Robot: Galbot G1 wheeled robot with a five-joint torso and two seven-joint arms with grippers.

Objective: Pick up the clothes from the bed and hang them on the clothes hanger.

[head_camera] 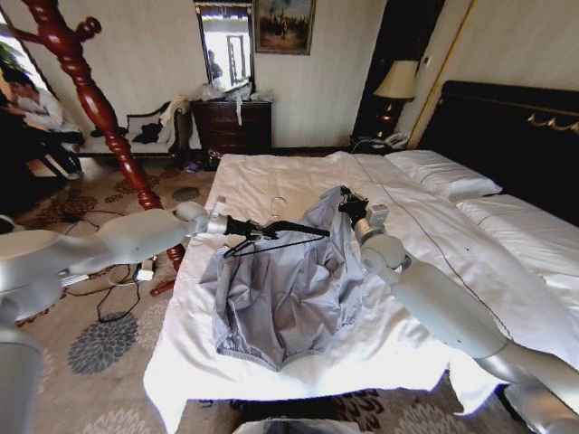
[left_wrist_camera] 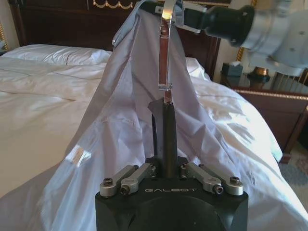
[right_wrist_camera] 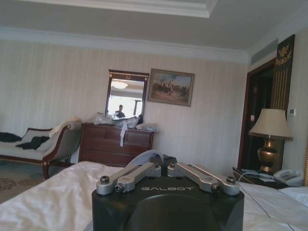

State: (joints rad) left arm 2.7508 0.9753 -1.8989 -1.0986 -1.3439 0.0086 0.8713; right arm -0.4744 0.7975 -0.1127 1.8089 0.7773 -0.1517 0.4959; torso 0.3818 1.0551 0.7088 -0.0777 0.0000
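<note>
Centre of the head view: right tool (head_camera: 347,201) clamped on the collar end of the clothes (head_camera: 289,289), lifting it off the bed (head_camera: 470,262) while the hem trails on the duvet. Left tool (head_camera: 258,232), centre-left, closed on the clothes hanger (head_camera: 280,237), its tip at the garment's edge. In the left wrist view the hanger (left_wrist_camera: 166,62) points up into the raised cloth. Step in hand, as I read it — threading hanger into the jacket. Next move needs the hanger arm steered inside a shoulder, collar held taut
</note>
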